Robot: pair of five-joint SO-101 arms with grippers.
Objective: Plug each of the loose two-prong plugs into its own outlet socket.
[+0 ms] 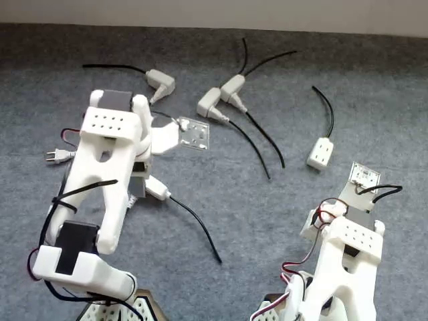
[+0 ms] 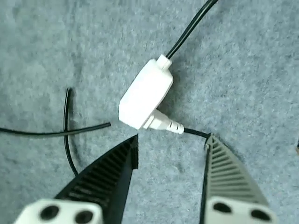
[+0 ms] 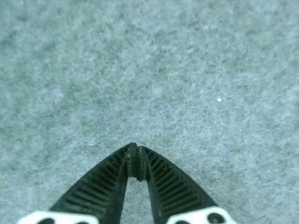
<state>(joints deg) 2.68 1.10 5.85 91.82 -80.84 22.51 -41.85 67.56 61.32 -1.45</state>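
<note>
- Left gripper (image 2: 171, 139) spread wide, empty, near a white socket block (image 2: 145, 99) with a plug (image 2: 164, 123) at its end.
- Right gripper (image 3: 137, 161) pinched closed, empty, over the grey carpet (image 3: 149, 70).
- Two-prong plug (image 1: 59, 156) lies near the carpet's left edge.

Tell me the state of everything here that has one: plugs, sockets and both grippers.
left gripper: open, above a joined pair
right gripper: shut, empty
ribbed plug: seated in white socket
lone socket: nothing plugged in
loose plug: unplugged, lying on the carpet
</note>
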